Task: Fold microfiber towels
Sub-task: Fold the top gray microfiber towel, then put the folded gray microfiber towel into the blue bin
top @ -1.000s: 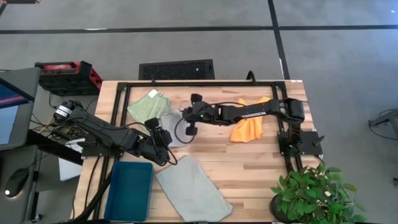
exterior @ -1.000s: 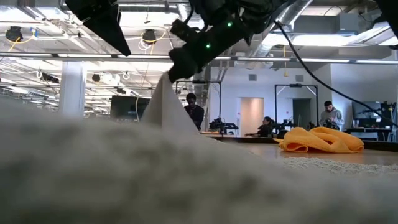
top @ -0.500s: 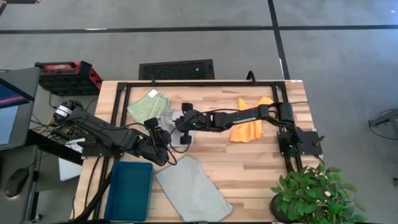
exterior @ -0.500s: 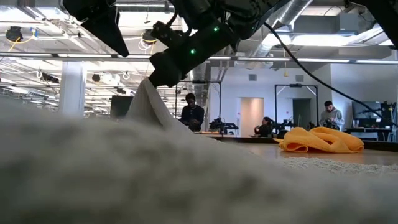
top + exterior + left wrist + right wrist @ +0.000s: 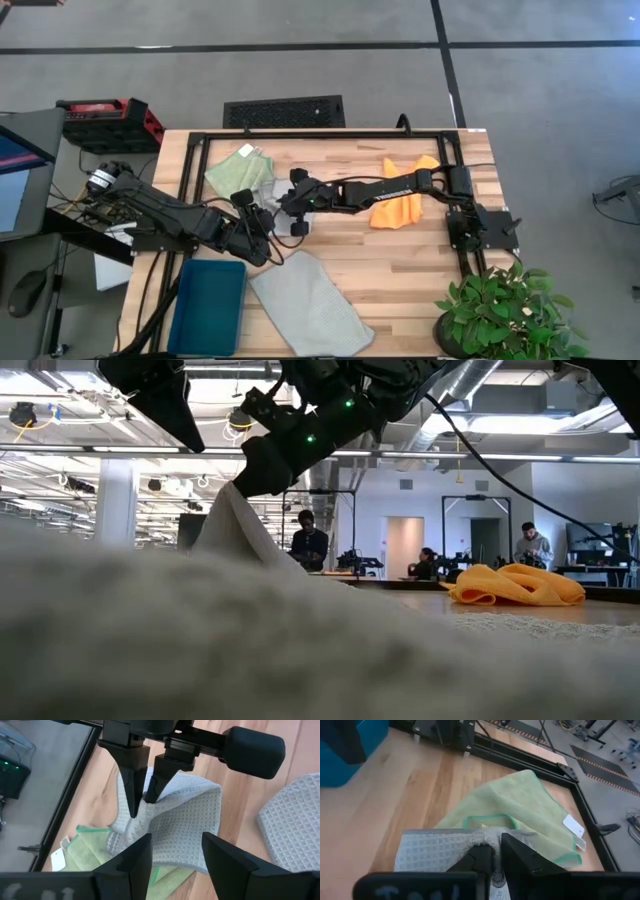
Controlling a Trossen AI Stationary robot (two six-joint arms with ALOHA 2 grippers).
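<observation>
Risk: the grey-blue towel point(image 5: 175, 820) may slump or unfold as the right tool point(image 5: 142, 800) lets go — its raised fold has nothing beneath it.
Cause: the pinch sits on a thin peak of cloth, so a snag on a fingertip could drag the layer askew.
Right tool: narrow jaws pinching the towel's lifted edge near table point(image 5: 400, 270) centre.
Left tool point(image 5: 172, 852): released, fingers spread, hovering just beside the same towel, holding nothing.
Towel position: draped up to the right tool, partly overlapping the green towel point(image 5: 530, 820).
Others: orange towel point(image 5: 398, 205) crumpled beneath the right arm; a second grey-blue towel point(image 5: 310, 305) flat beside the teal bin point(image 5: 207, 300).
</observation>
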